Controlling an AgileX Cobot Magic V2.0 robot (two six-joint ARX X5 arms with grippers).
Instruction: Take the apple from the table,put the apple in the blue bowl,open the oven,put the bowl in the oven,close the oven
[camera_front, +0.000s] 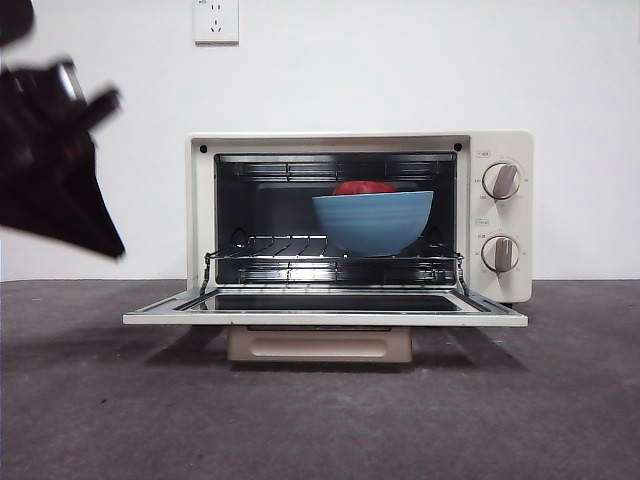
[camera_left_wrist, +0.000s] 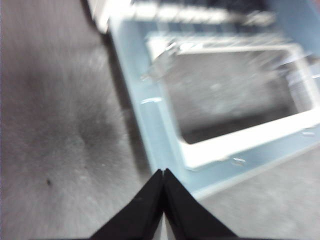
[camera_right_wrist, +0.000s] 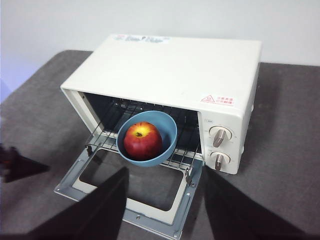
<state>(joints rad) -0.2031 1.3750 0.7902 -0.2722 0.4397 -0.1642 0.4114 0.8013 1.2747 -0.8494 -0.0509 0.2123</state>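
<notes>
Front view: left gripper (camera_left_wrist: 163, 172), jaws pressed together, empty, hangs left of the oven (camera_front: 360, 215) near its open door's corner. One blue bowl (camera_front: 373, 222) with one apple (camera_right_wrist: 143, 140) sits on the oven rack. Right gripper (camera_right_wrist: 165, 200), jaws apart, waits high before the oven. Judged: only closing remains; lift the door from beneath.

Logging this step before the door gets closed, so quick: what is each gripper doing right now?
Left gripper: shut, holding nothing, left of the open oven door, near its corner.
Right gripper: open, holding nothing, back from the oven.
</notes>
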